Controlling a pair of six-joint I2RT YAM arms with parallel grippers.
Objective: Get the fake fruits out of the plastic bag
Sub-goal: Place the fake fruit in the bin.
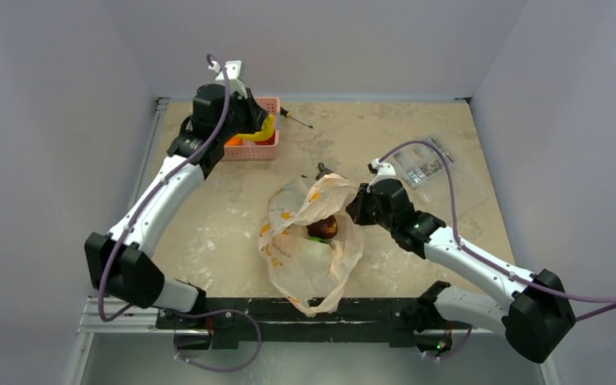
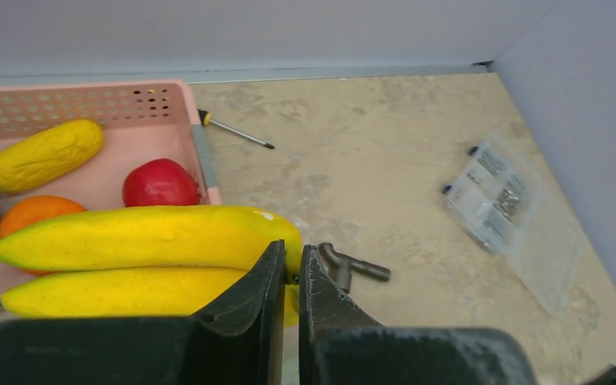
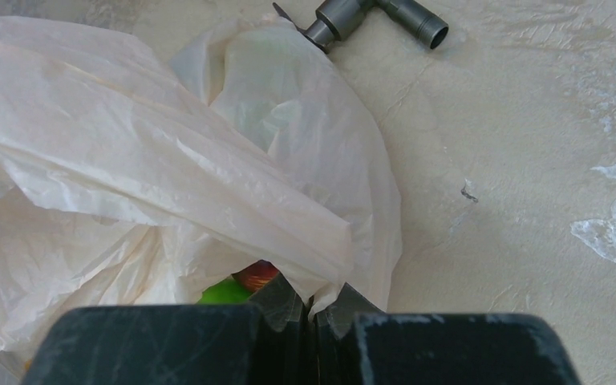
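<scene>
Looking at your L gripper [image 2: 289, 258] first: its jaws are almost together & clamped on the end of the banana bunch [image 2: 144, 237]. The bunch is out of the bag, held up over the pink basket [image 2: 88, 100] at the far L of the table [image 1: 417, 136]. In the basket you've got a red apple [image 2: 160, 183], an orange ball [image 2: 36, 210] & a long bumpy yellow fruit [image 2: 40, 155]. A screwdriver [image 2: 237, 132] lies on the table just beside the basket's R wall.

Your R gripper [image 3: 313, 303] is closed tight, pinching a fold of the plastic bag [image 3: 128, 160] at its R edge. The bag sits crumpled in the mid of the table, open enough to see in. Inside it you can see the dark red-brown fruit [image 1: 322, 227] w/ the green fruit [image 3: 224, 293] right next to it, close to the pinched fold.

A hammer's head shows just past the bag's far edge. A clear packet [image 1: 433, 172] of small parts lies well apart, on the R side.
</scene>
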